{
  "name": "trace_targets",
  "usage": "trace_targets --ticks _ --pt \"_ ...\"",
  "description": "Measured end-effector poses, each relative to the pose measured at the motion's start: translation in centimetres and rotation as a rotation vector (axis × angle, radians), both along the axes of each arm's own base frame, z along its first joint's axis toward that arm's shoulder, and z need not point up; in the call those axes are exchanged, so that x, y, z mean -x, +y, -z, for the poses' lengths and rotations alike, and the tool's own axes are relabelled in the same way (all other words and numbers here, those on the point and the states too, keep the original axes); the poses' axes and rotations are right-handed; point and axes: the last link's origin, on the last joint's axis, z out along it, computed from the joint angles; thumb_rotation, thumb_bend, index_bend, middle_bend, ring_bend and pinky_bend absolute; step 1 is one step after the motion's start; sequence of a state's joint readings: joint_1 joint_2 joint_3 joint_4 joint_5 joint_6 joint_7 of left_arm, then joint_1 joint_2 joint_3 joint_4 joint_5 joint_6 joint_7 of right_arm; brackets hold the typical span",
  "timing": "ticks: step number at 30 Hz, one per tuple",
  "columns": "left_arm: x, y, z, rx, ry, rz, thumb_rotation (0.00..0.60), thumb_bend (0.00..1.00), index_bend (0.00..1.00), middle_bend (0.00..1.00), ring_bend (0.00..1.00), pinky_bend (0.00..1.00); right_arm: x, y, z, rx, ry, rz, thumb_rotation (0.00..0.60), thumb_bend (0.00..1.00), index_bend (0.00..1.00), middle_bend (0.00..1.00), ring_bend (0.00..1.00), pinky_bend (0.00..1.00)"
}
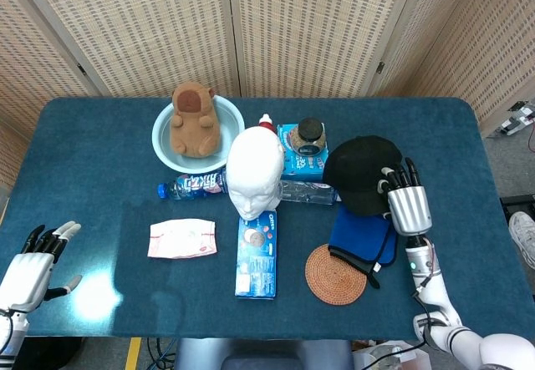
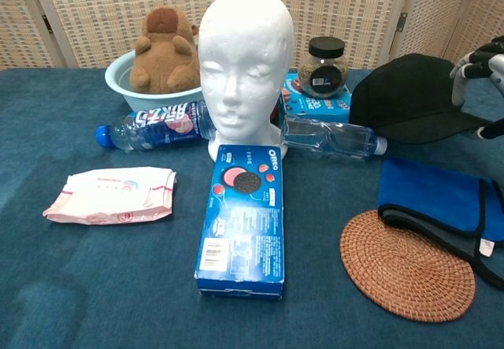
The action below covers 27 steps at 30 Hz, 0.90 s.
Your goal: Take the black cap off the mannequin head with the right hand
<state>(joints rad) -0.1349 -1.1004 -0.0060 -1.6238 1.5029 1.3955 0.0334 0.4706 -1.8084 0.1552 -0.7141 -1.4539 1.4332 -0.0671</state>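
Note:
The white mannequin head (image 1: 253, 174) (image 2: 246, 57) stands bare at the table's middle. The black cap (image 1: 364, 169) (image 2: 409, 97) is held above the table to its right, behind the blue cloth. My right hand (image 1: 408, 201) (image 2: 482, 73) is at the cap's right edge. Its fingers are curled just above the crown and its thumb sits beside the brim, with the cap still in the hand rather than on the table. My left hand (image 1: 33, 266) hangs open off the table's front left corner, holding nothing.
A light blue bowl (image 1: 163, 144) with a brown plush stands back left. A blue-label bottle (image 1: 191, 186), a clear bottle (image 2: 331, 138), an Oreo box (image 1: 257, 253), a wipes pack (image 1: 182, 239), a jar (image 2: 325, 67), a blue cloth (image 1: 361, 235) and a woven coaster (image 1: 336, 274) surround the head.

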Motion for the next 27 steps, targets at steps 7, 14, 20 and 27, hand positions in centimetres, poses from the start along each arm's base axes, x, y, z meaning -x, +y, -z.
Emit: trace_targets --ticks 7,14,20,27 --pt "-0.1 -0.2 -0.2 -0.003 0.003 0.000 0.600 0.19 0.13 0.12 0.12 0.00 0.0 0.3 -0.2 -0.036 0.007 0.084 0.600 0.00 0.19 0.14 0.03 0.03" --pt "-0.1 -0.3 -0.2 0.002 0.007 -0.002 0.600 0.19 0.13 0.12 0.12 0.00 0.5 1.8 -0.8 -0.103 0.035 0.149 0.600 0.00 0.00 0.04 0.00 0.00" --pt "-0.3 -0.3 -0.2 0.000 0.006 0.003 0.600 0.19 0.13 0.12 0.12 0.00 1.0 3.6 -1.9 -0.165 0.065 0.180 0.600 0.00 0.00 0.00 0.00 0.00" --pt "-0.4 -0.5 -0.2 0.002 0.007 0.003 0.600 0.19 0.13 0.12 0.12 0.00 1.5 6.1 -3.1 -0.231 0.074 0.212 0.600 0.00 0.00 0.00 0.00 0.00"
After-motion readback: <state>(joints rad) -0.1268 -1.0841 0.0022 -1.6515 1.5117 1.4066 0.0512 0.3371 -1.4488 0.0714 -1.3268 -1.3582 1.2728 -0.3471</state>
